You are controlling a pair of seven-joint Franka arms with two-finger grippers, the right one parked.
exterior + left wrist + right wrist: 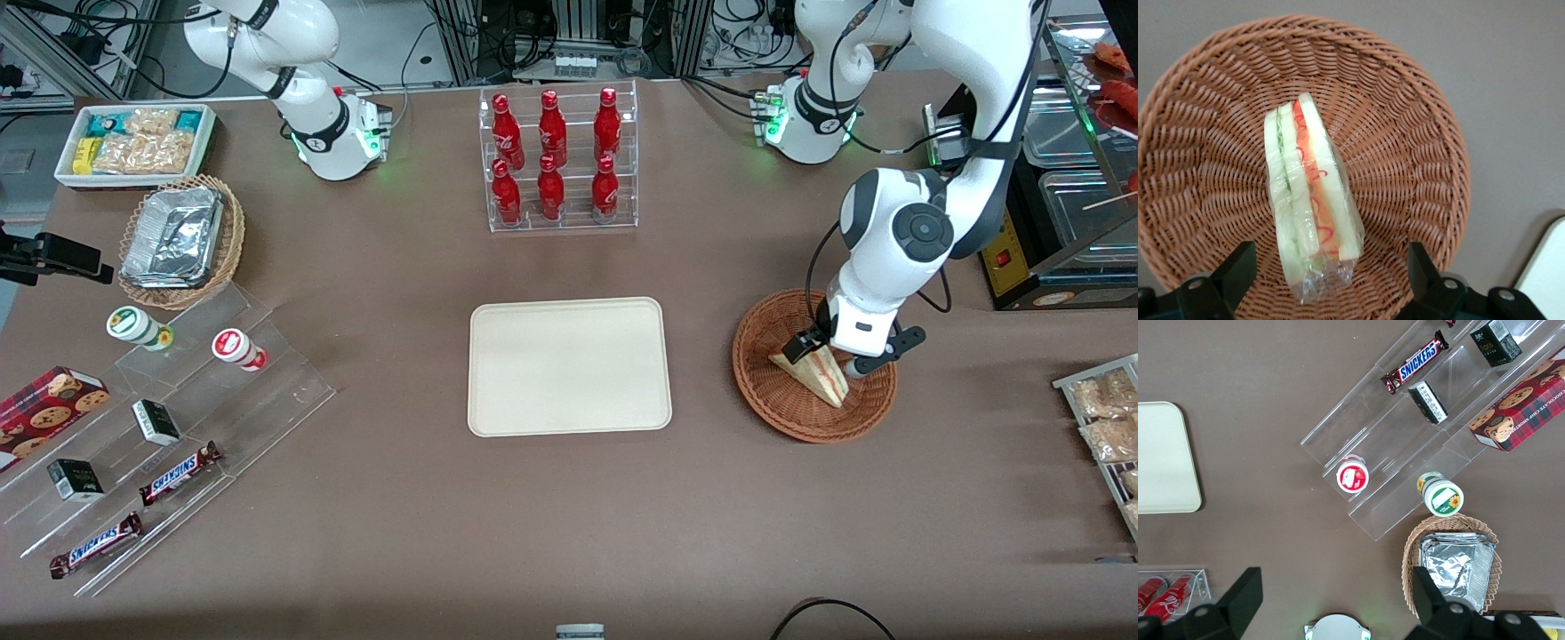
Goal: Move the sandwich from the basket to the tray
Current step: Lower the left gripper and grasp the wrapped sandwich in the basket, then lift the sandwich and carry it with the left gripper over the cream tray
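The sandwich [813, 373], a clear-wrapped wedge of white bread with red and green filling, lies in the reddish-brown wicker basket [765, 400] at the working arm's end of the table. My left gripper [833, 354] hangs open just over it. In the left wrist view the two black fingers [1238, 267] stand wide apart on either side of the sandwich's [1308, 193] wrapped end, not touching it, above the basket [1418, 133]. The cream tray [569, 366] lies bare at mid-table beside the basket; one corner of the tray [1548, 273] shows in the left wrist view.
A clear rack of red bottles [558, 160] stands farther from the camera than the tray. A tan basket with foil containers [182, 240], a white snack bin [133, 142] and acrylic steps with snacks [160, 427] sit toward the parked arm's end. Snack packets [1107, 418] lie in bins.
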